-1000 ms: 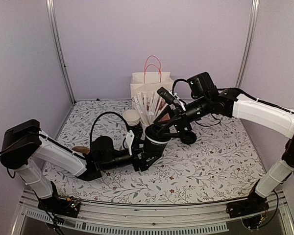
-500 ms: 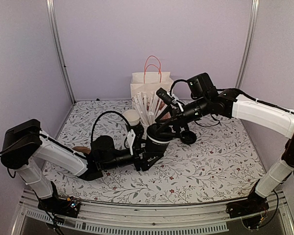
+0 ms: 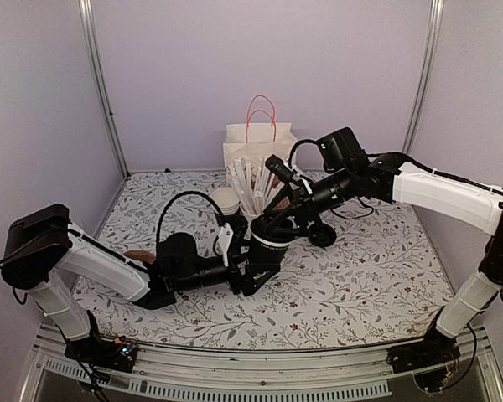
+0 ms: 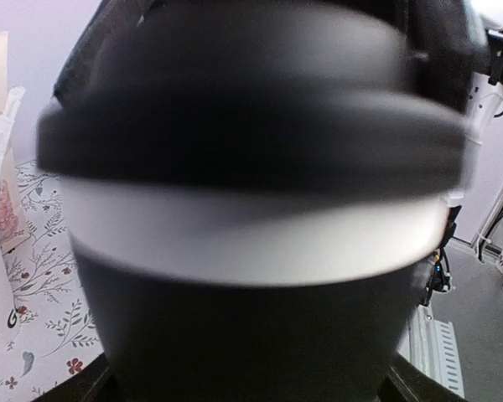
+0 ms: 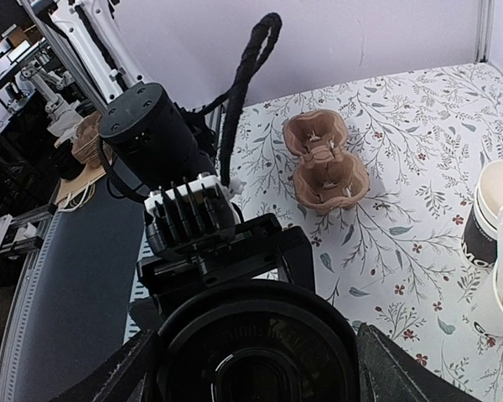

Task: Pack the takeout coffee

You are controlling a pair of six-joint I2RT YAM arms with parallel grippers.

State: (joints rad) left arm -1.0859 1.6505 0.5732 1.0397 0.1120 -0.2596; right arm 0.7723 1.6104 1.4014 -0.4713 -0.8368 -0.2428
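The right arm (image 3: 419,186) has slid a little to the left and reaches farther over the middle of the worktop (image 3: 377,276). Its dark wrist block now sits slightly lower than a second ago. The right gripper (image 3: 276,228) has moved left with it and settled closer onto the black lid (image 5: 256,356). The left gripper (image 3: 248,268) has pushed slightly to the right, carrying the takeout coffee (image 3: 267,254) along. The cup now sits at about the same height but tighter under the right gripper.

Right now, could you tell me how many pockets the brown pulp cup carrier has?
2, seen from the right wrist: the far pocket and the near pocket, joined together; none seem hidden.
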